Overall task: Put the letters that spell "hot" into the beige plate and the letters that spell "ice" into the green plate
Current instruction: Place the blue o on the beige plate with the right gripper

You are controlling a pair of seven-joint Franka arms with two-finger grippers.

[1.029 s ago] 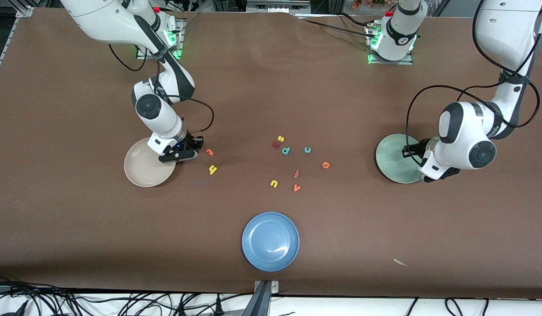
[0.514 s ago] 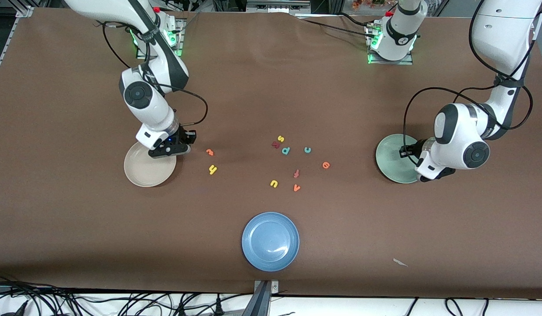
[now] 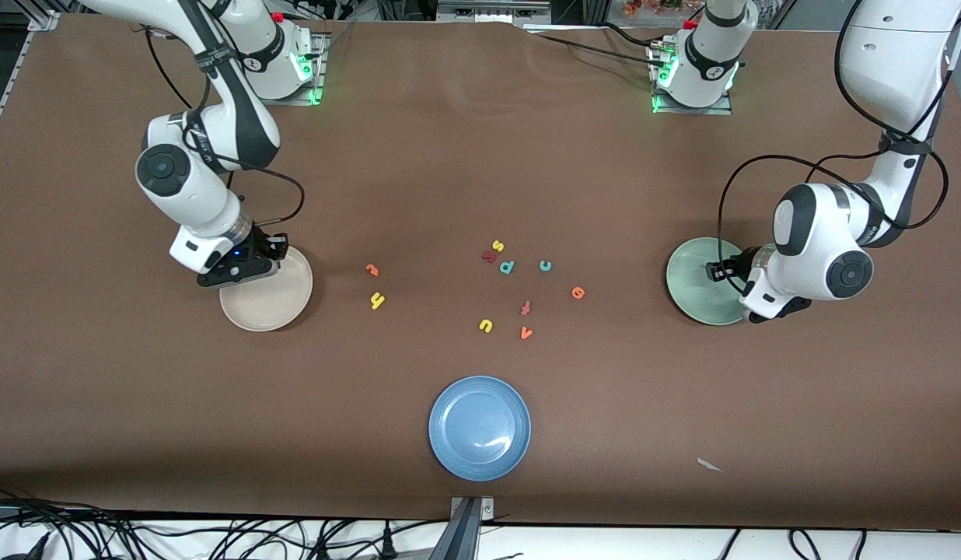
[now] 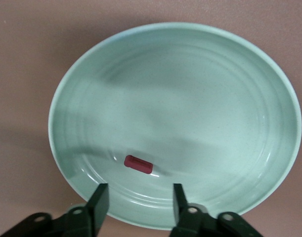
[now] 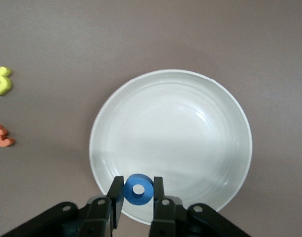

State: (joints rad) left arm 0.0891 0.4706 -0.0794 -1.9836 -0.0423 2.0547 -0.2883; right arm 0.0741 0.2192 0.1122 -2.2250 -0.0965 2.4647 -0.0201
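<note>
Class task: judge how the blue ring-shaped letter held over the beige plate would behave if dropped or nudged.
The blue o, pinched in the right gripper above the beige plate, looks like thick foam: probably very light and slightly squashy. Dropped on edge, its round outline might let it roll; flat, it should stay put.

front: high across the table [image 3: 480, 194], facing both bases, whole scene | left wrist: close, looking down past its jaws onto green plate [image 4: 190, 74] | right wrist: close, down past its jaws onto beige plate [image 5: 190, 113] | front shares both plates
</note>
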